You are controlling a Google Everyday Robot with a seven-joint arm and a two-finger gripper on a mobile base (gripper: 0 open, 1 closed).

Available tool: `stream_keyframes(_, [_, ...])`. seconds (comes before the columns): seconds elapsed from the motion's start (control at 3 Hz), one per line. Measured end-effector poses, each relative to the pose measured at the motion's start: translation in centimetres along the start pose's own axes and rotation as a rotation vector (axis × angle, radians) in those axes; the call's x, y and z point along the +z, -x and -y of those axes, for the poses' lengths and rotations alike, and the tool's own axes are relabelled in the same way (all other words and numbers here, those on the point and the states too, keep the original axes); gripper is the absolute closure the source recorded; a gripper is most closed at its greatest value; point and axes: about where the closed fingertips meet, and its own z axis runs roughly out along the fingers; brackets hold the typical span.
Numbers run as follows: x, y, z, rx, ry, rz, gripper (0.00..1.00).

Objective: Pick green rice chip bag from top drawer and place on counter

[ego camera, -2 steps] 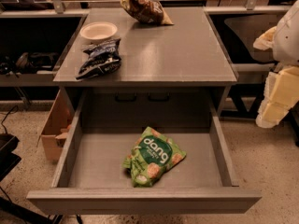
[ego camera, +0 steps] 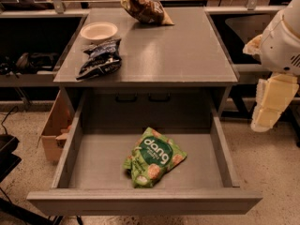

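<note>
The green rice chip bag (ego camera: 154, 157) lies flat on the bottom of the open top drawer (ego camera: 93, 163), a little right of its middle, with the white "dang" lettering facing up. The grey counter (ego camera: 159, 50) is directly above and behind the drawer. My gripper (ego camera: 266, 118) hangs at the right edge of the view on the pale arm, outside the drawer's right wall and above floor level. It is well apart from the bag and holds nothing that shows.
On the counter are a white bowl (ego camera: 99, 31) at the back left, a dark blue-black bag (ego camera: 100, 60) in front of it, and a brown bag (ego camera: 144, 8) at the back. A cardboard box (ego camera: 55, 130) stands on the floor left of the drawer.
My arm and gripper have shifted slightly left and down at the right edge. The bag and drawer have not moved.
</note>
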Motion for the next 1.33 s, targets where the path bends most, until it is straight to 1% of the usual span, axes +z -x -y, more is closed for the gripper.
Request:
stream_keyframes(0.33, [5.9, -0.4, -0.3, -0.094, 0.065, 0.026, 0.0])
stream_keyframes(0.67, [13.3, -0.4, -0.2, -0.254, 0.125, 0.024, 0.0])
stream_keyframes(1.0, [18.3, 0.2, -0.1, -0.359, 0.162, 0.032, 0.0])
stream_keyframes(1.33, [19.5, 0.3, -0.1, -0.383, 0.172, 0.036, 0.0])
